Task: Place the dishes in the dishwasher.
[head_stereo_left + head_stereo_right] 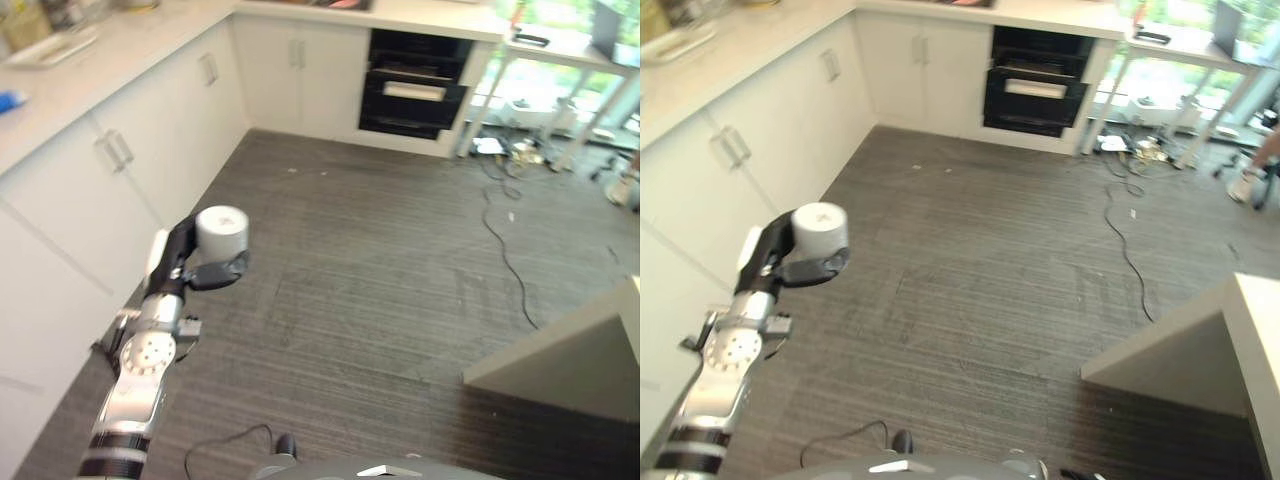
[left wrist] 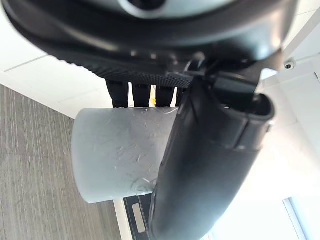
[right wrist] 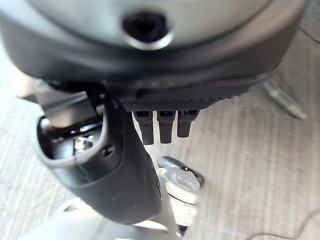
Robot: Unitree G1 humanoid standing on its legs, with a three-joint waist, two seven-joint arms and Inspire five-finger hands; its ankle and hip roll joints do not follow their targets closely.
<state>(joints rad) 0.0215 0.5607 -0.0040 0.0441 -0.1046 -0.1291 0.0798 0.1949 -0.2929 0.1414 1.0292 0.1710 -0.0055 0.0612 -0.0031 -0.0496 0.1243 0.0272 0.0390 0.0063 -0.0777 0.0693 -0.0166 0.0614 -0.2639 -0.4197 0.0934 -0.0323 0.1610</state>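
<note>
White cup (image 1: 221,232) sits clamped in the left hand (image 1: 185,262), fingers (image 2: 142,93) and thumb curled round it.

the cup (image 2: 117,155) has its far side hidden behind the left hand (image 2: 210,165), and its open end cannot be seen. the items on the tabletop (image 1: 90,70) are cut by the edge and too blurred to name. the oven (image 1: 412,85) interior is too dark to read.
</note>
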